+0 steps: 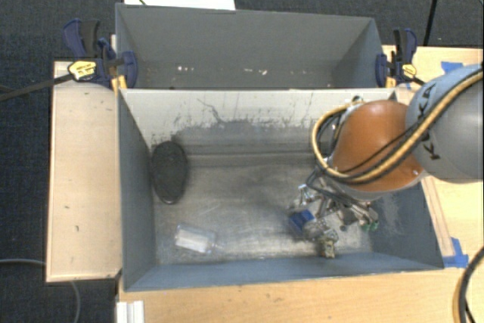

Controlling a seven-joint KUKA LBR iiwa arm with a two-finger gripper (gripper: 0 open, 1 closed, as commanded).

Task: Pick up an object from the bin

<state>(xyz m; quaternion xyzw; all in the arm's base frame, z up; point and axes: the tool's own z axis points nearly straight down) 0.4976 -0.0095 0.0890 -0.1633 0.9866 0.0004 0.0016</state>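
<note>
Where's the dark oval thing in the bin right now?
The dark oval thing lies at the camera view's left, by the left wall of the bin, just behind a small clear piece, far from the hand.

bin [242, 197]: dull grey, scuffed with pale scratches
oval lump [168, 172]: dark grey, nearly black
small packet [193, 238]: clear to whitish
small block [301, 222]: bright blue
wrist cover [374, 146]: glossy orange-brown
arm [454, 125]: grey, black lettering

One dark oval lump [168, 171] on the left, one small clear packet [192, 239] up front, one blue piece [300, 221], and beside it a tangle of small bits [330, 244], perhaps two or three, hard to count.
</note>
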